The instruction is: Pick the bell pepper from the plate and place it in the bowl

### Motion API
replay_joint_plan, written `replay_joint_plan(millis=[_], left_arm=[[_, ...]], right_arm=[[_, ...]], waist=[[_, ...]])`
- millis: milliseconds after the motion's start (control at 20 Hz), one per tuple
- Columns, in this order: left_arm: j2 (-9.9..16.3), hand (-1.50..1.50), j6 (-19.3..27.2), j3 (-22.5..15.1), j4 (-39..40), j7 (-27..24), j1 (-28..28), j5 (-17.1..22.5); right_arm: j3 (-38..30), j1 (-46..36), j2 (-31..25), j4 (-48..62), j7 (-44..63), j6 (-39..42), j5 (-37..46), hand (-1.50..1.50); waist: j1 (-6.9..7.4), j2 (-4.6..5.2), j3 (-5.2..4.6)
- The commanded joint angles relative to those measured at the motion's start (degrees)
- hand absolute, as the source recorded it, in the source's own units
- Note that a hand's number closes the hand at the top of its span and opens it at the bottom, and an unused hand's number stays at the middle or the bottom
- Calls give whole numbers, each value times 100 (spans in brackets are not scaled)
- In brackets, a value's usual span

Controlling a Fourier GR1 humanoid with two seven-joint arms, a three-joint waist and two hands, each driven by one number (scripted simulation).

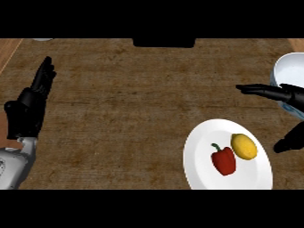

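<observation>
A red bell pepper with a green stem lies on a white plate at the lower right of the counter, beside a yellow lemon. A pale blue-white bowl stands at the right edge, farther back than the plate. My right hand hovers open above the plate's upper right, in front of the bowl, fingers stretched left and thumb hanging down; it holds nothing. My left hand rests open at the far left, fingers pointing up.
The counter is brown with a lighter wooden strip along its left edge. A dark rectangular object sits at the back centre, and a small pale object peeks in at the back left.
</observation>
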Motion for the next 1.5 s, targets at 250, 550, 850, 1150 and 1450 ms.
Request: replay_joint_plan(millis=[250, 550, 850, 1150, 1450], left_arm=[[-211, 0, 36, 67, 156, -91, 23, -210], [-262, 0, -8, 112, 39, 146, -51, -350], [-233, 0, -174, 423, 297, 60, -144, -297], [-498, 0, -38, 254, -365, 347, 142, -773], [-447, 0, -494, 693, -133, 300, 10, -645]], right_arm=[[967, -431, 277, -5, -409, 439, 1135, -150], [1345, -522, 385, -419, 31, 537, 1620, -150], [1785, -223, 379, -580, 543, 200, 2518, -150], [1586, 156, 776, -267, 445, 68, 3104, -150], [1424, 151, 1472, 187, 445, 51, 3648, -150]], waist=[[-108, -14, -8], [-141, -30, -9], [-185, -28, -10], [-161, -35, -7], [-158, -30, -8]])
